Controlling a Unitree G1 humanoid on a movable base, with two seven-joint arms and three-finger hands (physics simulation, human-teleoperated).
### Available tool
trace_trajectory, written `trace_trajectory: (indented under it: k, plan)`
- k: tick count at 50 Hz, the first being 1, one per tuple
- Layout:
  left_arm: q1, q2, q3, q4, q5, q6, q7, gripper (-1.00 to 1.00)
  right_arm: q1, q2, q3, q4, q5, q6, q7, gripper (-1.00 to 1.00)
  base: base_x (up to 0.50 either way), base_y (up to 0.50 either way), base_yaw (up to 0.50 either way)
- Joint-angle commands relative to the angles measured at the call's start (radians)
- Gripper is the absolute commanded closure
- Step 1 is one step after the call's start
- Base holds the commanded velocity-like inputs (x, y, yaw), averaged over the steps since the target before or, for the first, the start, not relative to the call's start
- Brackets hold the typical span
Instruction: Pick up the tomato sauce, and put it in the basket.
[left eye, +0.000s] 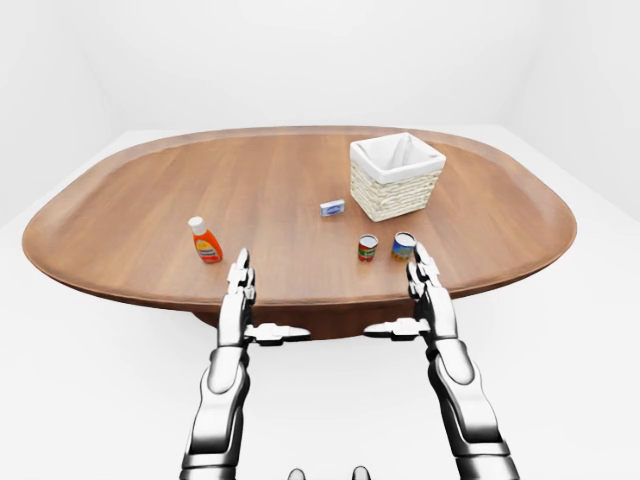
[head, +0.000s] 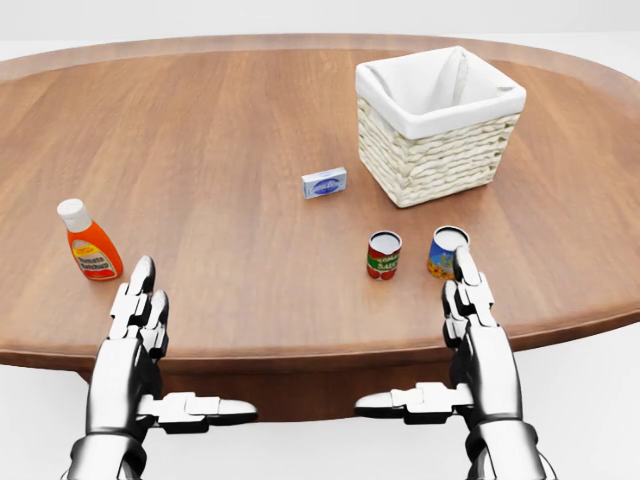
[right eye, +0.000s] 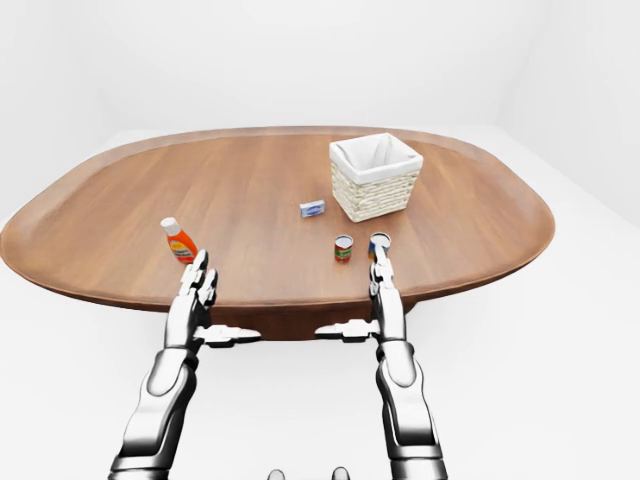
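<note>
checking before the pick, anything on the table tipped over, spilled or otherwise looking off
Nothing stands out. The red can and the blue can stand upright side by side, the orange bottle is upright with its cap on, the small box lies flat, and the basket sits level. No spills on the table. Both hands hover open.

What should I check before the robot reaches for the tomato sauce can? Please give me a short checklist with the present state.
1. Red can upright on the table: ok.
2. Red can really is the tomato sauce: ok, label says so.
3. Right hand open and empty: ok.
4. Left hand open, away from the orange bottle: ok.
5. Blue can clear of the red can: not ok, it stands close beside it.
6. Basket upright, nothing visible inside: ok.
</note>
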Motion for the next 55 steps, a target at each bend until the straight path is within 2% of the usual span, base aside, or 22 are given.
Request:
trace_trajectory:
  k: [1, 5, 10, 12, 13, 15, 18, 23, 27, 29, 30, 31, 34, 37, 40, 41, 42, 44, 48, 50, 51, 55]
  plan:
    - [0.012, 0.009, 0.017, -0.020, -0.006, 0.001, -0.025, -1.00, 0.011, -0.015, -0.032, -0.044, 0.012, 0.015, 0.026, -1.00, 0.00, 0.00, 0.00]
    - [0.012, 0.010, 0.020, -0.024, -0.011, 0.003, -0.026, -1.00, 0.016, -0.016, -0.037, -0.044, 0.012, 0.005, 0.028, -1.00, 0.00, 0.00, 0.00]
    - [0.015, 0.011, 0.023, -0.037, -0.014, 0.008, -0.028, -1.00, 0.023, -0.015, -0.035, -0.082, 0.009, 0.028, 0.027, -1.00, 0.00, 0.00, 0.00]
    - [0.016, 0.014, 0.031, -0.067, -0.022, 0.028, -0.029, -1.00, 0.031, -0.014, -0.035, -0.107, 0.008, 0.038, 0.027, -1.00, 0.00, 0.00, 0.00]
    - [0.020, 0.017, 0.040, -0.108, -0.033, 0.054, -0.031, -1.00, 0.042, -0.016, -0.042, -0.156, 0.013, 0.064, 0.027, -1.00, 0.00, 0.00, 0.00]
    - [0.022, 0.020, 0.050, -0.161, -0.041, 0.087, -0.030, -1.00, 0.058, -0.018, -0.053, -0.220, 0.020, 0.077, 0.029, -1.00, 0.00, 0.00, 0.00]
    - [0.022, 0.026, 0.075, -0.250, -0.061, 0.087, -0.029, -1.00, 0.092, -0.021, -0.087, -0.371, 0.034, 0.077, 0.031, -1.00, 0.00, 0.00, 0.00]
    - [-0.006, 0.035, 0.167, -0.416, -0.111, 0.087, 0.048, -1.00, 0.153, -0.023, -0.206, -0.680, 0.050, 0.077, 0.050, -1.00, 0.00, 0.00, 0.00]
    - [-0.012, 0.048, 0.219, -0.507, -0.157, 0.087, 0.082, -1.00, 0.172, -0.001, -0.356, -0.863, 0.129, 0.077, 0.091, -1.00, 0.00, 0.00, 0.00]
    - [-0.028, 0.059, 0.261, -0.561, -0.212, 0.087, 0.098, -1.00, 0.178, -0.002, -0.478, -0.994, 0.203, 0.077, 0.110, -1.00, 0.00, 0.00, 0.00]
    - [-0.033, 0.067, 0.271, -0.576, -0.220, 0.087, 0.105, -1.00, 0.172, 0.005, -0.488, -1.003, 0.199, 0.077, 0.120, -1.00, 0.00, 0.00, 0.00]
    - [-0.071, 0.086, 0.345, -0.619, -0.283, 0.087, 0.144, -1.00, 0.216, -0.038, -0.548, -1.021, 0.300, 0.077, 0.086, -1.00, 0.00, 0.00, 0.00]
    - [-0.084, 0.125, 0.387, -0.649, -0.347, 0.087, 0.170, -1.00, 0.338, -0.190, -0.540, -1.027, 0.461, 0.077, -0.069, -1.00, 0.00, 0.00, 0.00]
    - [-0.111, 0.181, 0.492, -0.719, -0.479, 0.087, 0.227, -1.00, 0.585, -0.387, -0.653, -1.027, 0.704, 0.077, -0.232, -1.00, 0.00, 0.00, 0.00]
    - [-0.115, 0.213, 0.540, -0.766, -0.559, 0.087, 0.276, -1.00, 0.739, -0.412, -0.794, -1.027, 0.848, -0.071, -0.249, -1.00, 0.00, 0.00, 0.00]
    - [-0.114, 0.221, 0.554, -0.777, -0.585, 0.087, 0.289, -1.00, 0.784, -0.354, -0.871, -1.027, 0.914, -0.097, -0.206, -1.00, 0.00, 0.00, 0.00]
    - [-0.117, 0.219, 0.583, -0.791, -0.637, 0.087, 0.320, -1.00, 0.798, -0.302, -0.910, -1.027, 0.942, -0.097, -0.159, -1.00, 0.00, 0.00, 0.00]
    - [-0.104, 0.224, 0.588, -0.799, -0.662, 0.087, 0.340, -1.00, 0.797, -0.238, -1.037, -1.027, 1.042, -0.097, -0.108, -1.00, 0.00, 0.00, 0.00]
    - [-0.099, 0.243, 0.575, -0.777, -0.670, 0.087, 0.357, -1.00, 0.728, -0.183, -1.239, -1.027, 1.185, 0.017, -0.035, -1.00, 0.00, 0.00, 0.00]
    - [-0.100, 0.245, 0.569, -0.759, -0.662, 0.087, 0.366, -1.00, 0.694, -0.186, -1.279, -1.027, 1.199, 0.063, -0.028, -1.00, 0.00, 0.00, 0.00]
    - [-0.099, 0.245, 0.569, -0.756, -0.669, 0.087, 0.368, -1.00, 0.680, -0.186, -1.283, -1.027, 1.196, 0.076, -0.026, -1.00, 0.00, 0.00, 0.00]
    - [-0.100, 0.252, 0.568, -0.757, -0.682, 0.087, 0.383, -1.00, 0.667, -0.204, -1.241, -1.027, 1.159, 0.077, -0.039, -1.00, 0.00, 0.00, 0.00]
